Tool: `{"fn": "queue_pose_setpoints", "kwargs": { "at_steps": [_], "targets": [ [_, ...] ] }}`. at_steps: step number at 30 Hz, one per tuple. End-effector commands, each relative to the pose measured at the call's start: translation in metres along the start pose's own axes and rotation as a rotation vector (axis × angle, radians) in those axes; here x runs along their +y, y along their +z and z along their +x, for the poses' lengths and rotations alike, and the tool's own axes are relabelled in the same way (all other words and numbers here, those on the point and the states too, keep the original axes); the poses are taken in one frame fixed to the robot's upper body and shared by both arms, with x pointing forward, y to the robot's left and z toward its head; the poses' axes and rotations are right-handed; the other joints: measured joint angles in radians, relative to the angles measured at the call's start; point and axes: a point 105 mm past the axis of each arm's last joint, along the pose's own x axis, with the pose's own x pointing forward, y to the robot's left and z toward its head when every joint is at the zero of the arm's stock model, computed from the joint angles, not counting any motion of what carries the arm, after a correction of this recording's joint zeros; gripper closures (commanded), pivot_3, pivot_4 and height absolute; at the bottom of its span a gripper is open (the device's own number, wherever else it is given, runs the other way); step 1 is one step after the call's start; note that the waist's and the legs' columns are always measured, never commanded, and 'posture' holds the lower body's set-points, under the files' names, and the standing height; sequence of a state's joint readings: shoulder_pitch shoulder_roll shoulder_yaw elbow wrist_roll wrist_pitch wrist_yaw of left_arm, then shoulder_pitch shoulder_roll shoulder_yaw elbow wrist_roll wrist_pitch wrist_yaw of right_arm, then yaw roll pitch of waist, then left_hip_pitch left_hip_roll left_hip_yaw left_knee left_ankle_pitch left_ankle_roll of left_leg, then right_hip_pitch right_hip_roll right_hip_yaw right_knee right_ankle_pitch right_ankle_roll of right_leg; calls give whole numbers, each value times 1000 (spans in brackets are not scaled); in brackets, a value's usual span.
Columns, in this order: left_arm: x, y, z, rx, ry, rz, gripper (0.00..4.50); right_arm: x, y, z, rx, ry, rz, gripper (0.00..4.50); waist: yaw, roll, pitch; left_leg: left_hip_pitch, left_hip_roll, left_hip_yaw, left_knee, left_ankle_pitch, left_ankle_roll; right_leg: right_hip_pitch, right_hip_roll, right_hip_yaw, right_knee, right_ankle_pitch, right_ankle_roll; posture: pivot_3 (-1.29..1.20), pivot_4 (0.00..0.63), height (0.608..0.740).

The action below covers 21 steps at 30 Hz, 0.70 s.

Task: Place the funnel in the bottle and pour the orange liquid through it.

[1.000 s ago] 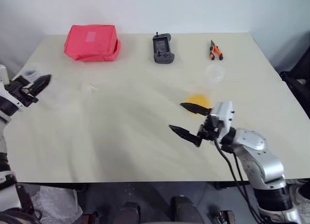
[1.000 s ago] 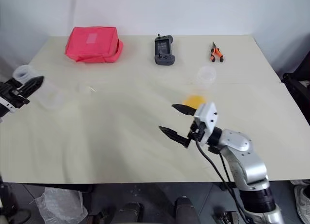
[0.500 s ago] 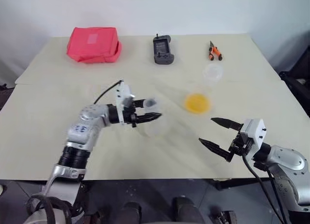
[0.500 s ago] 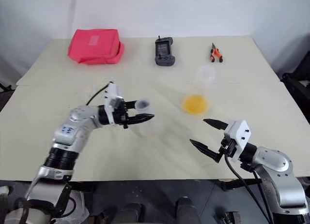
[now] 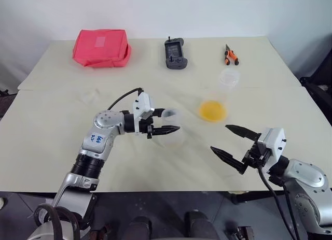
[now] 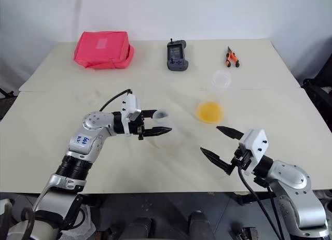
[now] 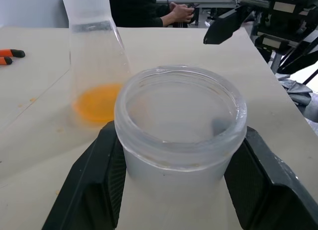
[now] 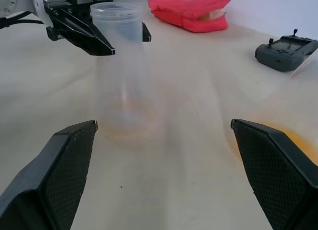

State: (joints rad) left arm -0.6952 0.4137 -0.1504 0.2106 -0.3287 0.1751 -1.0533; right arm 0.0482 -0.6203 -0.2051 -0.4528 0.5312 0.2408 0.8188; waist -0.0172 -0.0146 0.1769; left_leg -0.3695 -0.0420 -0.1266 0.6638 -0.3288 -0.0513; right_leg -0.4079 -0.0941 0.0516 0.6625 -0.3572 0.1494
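Two clear containers matter here. The bottle sits near the desk's middle, with the left end effector pinching its neck from both sides, just under the wide mouth. It looks empty, though a faint tint at its base is hard to judge. The clear cup, at about 2 o'clock from the bottle and near it, holds a shallow pool of the orange liquid. The right end effector hovers at about 4 o'clock from the bottle, fingers spread wide and empty.

What seems to be the funnel lies on the desk at about 10 o'clock from the bottle, well apart and barely visible.

The step in hand looks like settling the bottle. It should be set flat and upright, then released gently so it does not rock. Keeping it close to the cup yet not touching would leave room for the funnel and shorten the pour.
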Motion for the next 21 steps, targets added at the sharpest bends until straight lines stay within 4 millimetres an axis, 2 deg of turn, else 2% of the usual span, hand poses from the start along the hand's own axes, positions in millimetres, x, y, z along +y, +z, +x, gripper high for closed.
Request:
{"fn": "queue_pose_setpoints", "kwargs": {
  "at_steps": [1, 3, 5, 8, 11, 14, 17, 19, 21],
  "targets": [
    [11, 5, -2, 8, 49, 37, 2141, 4, 13, -1, -16, 35, -53, 0, 1, 0, 0, 0, 0, 0, 0, 0, 0, 0, 0, 0, 0, 0, 0, 0, 150, 740],
    [15, 9, 0, -28, 76, 9, 1416, 1, 11, -6, 9, 38, -65, 0, 6, 0, 0, 0, 0, 0, 0, 0, 0, 0, 0, 0, 0, 0, 0, 0, 150, 740],
    [20, 21, 0, -89, 95, 5, 886, -2, 8, -11, 37, 42, -73, 0, 13, 0, 0, 0, -1, 0, 1, 0, 1, 0, 0, 1, 0, 0, 0, 0, 150, 740],
    [17, 26, -8, -101, 85, 9, 63, -3, 8, -11, 39, 49, -76, 0, 15, 0, 0, 0, 0, 1, 1, 0, 1, 0, 0, 1, -1, 0, 1, 0, 150, 740],
    [16, 28, -23, -91, 96, 7, 25, -3, 8, -9, 31, 53, -74, 0, 15, 0, 0, 0, 0, 0, 0, 0, 1, 0, 0, 1, -1, 0, 1, 0, 150, 740],
    [13, 25, -56, -64, 160, 5, 25, -2, 5, -5, 21, 81, -62, 0, 12, 0, 0, 0, 0, 0, 0, 0, 1, 0, 0, 1, -1, 1, 1, 0, 150, 740],
    [10, 23, -78, -37, 242, 42, 25, -4, 3, -3, 15, 98, -58, 0, 1, 0, 0, 1, 2, -1, -2, -1, 2, -3, 0, 5, -1, 1, 1, 0, 150, 740],
    [18, 24, -108, -51, 433, 81, 25, -7, 5, 1, -18, 100, -45, 0, 5, 0, 0, 1, 3, -1, -2, -1, 2, -2, 0, 5, -1, 1, 1, 0, 150, 740],
    [25, 29, -141, -132, 632, 22, 25, -8, 7, 5, -41, 121, -43, 0, 6, 0, 0, 1, 4, -1, -1, -1, 2, -2, -1, 5, -2, 1, 2, 0, 150, 740]
  ]
}}
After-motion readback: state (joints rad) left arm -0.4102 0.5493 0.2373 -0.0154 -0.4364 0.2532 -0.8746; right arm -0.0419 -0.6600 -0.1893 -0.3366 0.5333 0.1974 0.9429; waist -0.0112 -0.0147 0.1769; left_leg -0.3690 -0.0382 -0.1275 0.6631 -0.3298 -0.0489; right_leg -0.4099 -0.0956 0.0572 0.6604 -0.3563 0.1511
